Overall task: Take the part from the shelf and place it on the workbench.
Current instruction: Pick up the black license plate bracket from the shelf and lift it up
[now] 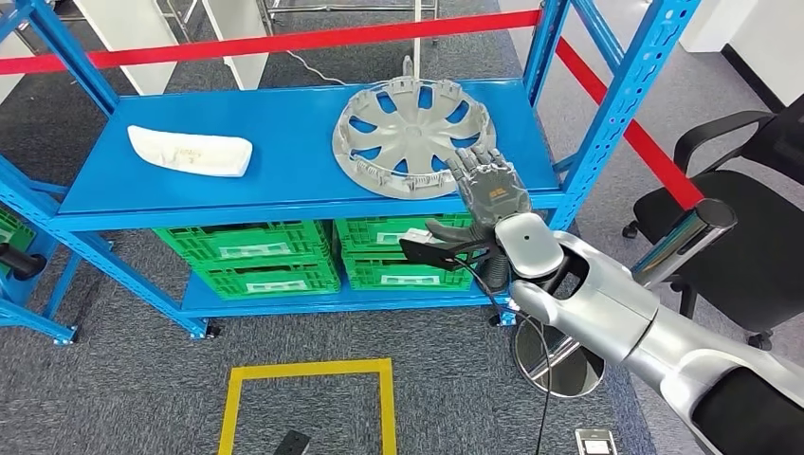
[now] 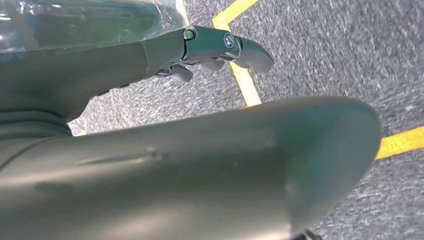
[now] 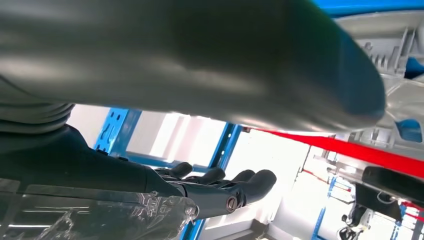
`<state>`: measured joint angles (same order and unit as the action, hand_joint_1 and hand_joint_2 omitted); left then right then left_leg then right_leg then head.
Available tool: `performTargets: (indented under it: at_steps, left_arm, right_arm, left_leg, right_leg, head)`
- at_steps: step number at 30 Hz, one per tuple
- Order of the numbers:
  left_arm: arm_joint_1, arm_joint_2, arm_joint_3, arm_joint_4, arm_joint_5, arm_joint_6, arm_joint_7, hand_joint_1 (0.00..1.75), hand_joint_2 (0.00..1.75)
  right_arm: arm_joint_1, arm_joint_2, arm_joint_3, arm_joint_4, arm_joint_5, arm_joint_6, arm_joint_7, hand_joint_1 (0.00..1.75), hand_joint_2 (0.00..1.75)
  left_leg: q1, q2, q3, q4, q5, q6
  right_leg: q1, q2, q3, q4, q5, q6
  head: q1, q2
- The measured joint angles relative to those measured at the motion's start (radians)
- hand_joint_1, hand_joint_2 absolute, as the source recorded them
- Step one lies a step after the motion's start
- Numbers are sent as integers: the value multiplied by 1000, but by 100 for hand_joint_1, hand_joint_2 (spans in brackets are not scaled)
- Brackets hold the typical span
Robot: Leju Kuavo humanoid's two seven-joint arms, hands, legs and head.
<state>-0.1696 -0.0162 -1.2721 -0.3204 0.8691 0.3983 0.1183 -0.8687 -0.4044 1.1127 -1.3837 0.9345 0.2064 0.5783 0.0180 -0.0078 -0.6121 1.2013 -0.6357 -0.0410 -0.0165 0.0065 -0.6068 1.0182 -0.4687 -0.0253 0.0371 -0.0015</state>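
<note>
The hubcap [image 1: 411, 137] lies flat on the top board of the blue shelf [image 1: 284, 180], toward the board's right end and near its front edge, well apart from the white moulded piece that lies at the left end. Being round, it has no long axis, so its front-right rim, the part closest to the shelf's front edge, matters most. The right hand [image 1: 488, 185] hangs at that rim, its dark fingers [image 1: 479, 163] extended and slightly spread, overlapping the rim from the front; whether they touch it cannot be told from the head view. In the right wrist view the thumb [image 3: 200, 55] lies just beside the pale ribbed underside of the hubcap, with the fingers apart from it and nothing between them. The left hand [image 2: 210, 47] hangs low over the carpet by the yellow floor line [image 2: 245, 82], fingers loosely extended and empty, so the right hand is much the nearer. The grasp probably depends on getting thumb and fingers on opposite faces of that rim.
</note>
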Motion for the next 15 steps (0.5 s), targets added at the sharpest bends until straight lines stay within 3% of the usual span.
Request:
performTargets:
  at_steps: [1,2,3,5,7,9,12,13,15]
  left_arm:
    - [3,0,0,0,0,0,0,0,0]
    - [7,-1,0,0,0,0,0,0,0]
    - [9,-1,0,0,0,0,1,0,0]
    - [9,-1,0,0,-1,0,1,0,0]
    - [7,-1,0,0,-1,0,1,0,0]
    - [8,-2,0,1,-2,0,2,0,0]
    - [9,-2,1,1,-3,1,4,0,0]
    - [6,-3,1,1,-3,1,4,0,0]
    - [2,-4,2,1,-3,0,4,0,0]
  right_arm:
    - [5,0,3,3,0,0,0,0,0]
    - [9,0,6,6,0,0,0,0,0]
    - [12,0,7,10,0,1,0,0,0]
    - [8,0,7,12,0,1,0,0,0]
    - [1,1,7,14,-3,1,-1,0,0]
    - [-1,2,7,16,-7,1,-2,0,0]
    - [-8,2,2,16,-7,-1,-3,0,0]
    - [-13,2,0,16,-7,-2,-3,0,0]
    - [-14,3,1,17,-7,-2,-3,0,0]
  left_leg:
    - [-1,0,-32,42,-7,1]
    - [-2,0,-54,55,6,2]
    - [-2,0,-65,40,40,4]
    - [-4,0,-54,-63,148,10]
    - [-11,0,-42,-143,203,22]
    - [-18,1,-37,-171,193,33]
    - [-12,1,-22,-193,183,43]
    - [-8,1,-16,-197,181,47]
    - [-7,0,-5,-198,172,54]
  right_leg:
    - [1,1,11,-1,-7,-1]
    - [2,1,23,-1,-16,-1]
    - [2,3,36,-1,-25,-1]
    - [2,4,58,-3,-42,3]
    - [1,5,68,-5,-51,11]
    - [0,5,65,-7,-55,24]
    - [0,2,55,18,-78,42]
    - [-1,1,34,61,-100,46]
    - [-3,-1,-40,197,-155,55]
  head:
    - [-1,0]
    - [-1,0]
    - [-2,0]
    - [-2,0]
    - [-3,0]
    - [-5,0]
    - [-5,0]
    - [-4,0]
    - [-2,0]
